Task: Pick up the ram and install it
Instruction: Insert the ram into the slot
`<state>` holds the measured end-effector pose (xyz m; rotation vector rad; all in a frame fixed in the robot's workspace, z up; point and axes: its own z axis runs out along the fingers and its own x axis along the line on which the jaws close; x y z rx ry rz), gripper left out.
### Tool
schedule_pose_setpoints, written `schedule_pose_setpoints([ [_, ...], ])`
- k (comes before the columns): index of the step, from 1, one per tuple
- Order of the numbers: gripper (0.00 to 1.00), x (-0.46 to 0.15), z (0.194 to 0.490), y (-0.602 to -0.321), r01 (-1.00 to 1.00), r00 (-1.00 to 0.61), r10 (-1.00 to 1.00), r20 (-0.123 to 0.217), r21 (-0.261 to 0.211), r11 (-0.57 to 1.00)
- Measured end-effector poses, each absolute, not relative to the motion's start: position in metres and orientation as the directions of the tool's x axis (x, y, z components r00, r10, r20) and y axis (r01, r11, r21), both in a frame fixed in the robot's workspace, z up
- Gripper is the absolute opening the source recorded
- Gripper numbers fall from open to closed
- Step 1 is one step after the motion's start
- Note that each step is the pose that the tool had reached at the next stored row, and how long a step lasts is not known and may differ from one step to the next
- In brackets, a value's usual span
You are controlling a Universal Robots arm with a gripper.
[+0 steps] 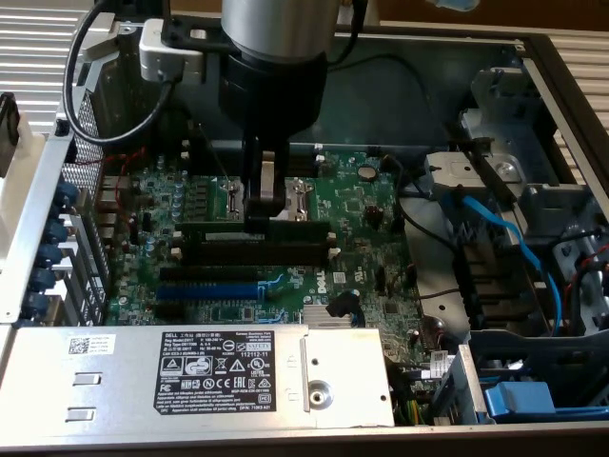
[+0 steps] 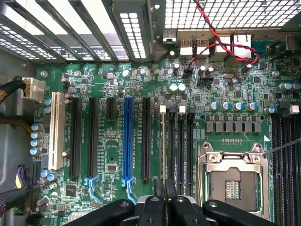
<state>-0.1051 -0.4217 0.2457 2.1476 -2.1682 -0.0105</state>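
Green motherboard [image 1: 366, 205], dark-green ram [image 1: 295, 229], black memory slots [image 1: 257, 255], blue expansion slot [image 1: 207, 290]. Light-blue cable [image 1: 500, 233]. Red-and-black twisted wires [image 2: 221, 44]. Black gripper [image 1: 264, 217]. Silver power supply [image 1: 347, 381], black label [image 1: 214, 367] with white print.

We see a green motherboard [image 1: 362, 209] mid-frame in the exterior view, a long blue plastic slot [image 1: 205, 290] lower left of centre, a silver metal labelled box [image 1: 124, 400] along the bottom, and a light-blue cable [image 1: 514, 243] at right.

The jaws point straight down and are closed on the top edge of the ram [image 1: 297, 231], near its middle. The ram stands on edge, along the black memory slots [image 1: 285, 253] just below the jaws. Beyond these lies the blue expansion slot [image 1: 205, 288], then a grey labelled metal box [image 1: 124, 362].
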Motion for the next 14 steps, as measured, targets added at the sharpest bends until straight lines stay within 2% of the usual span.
schedule_pose_setpoints([
  [14,0.12,-0.1064,0.2428,-0.4218,-0.998,-0.006,-0.998,0.062,0.056,0.010],
])
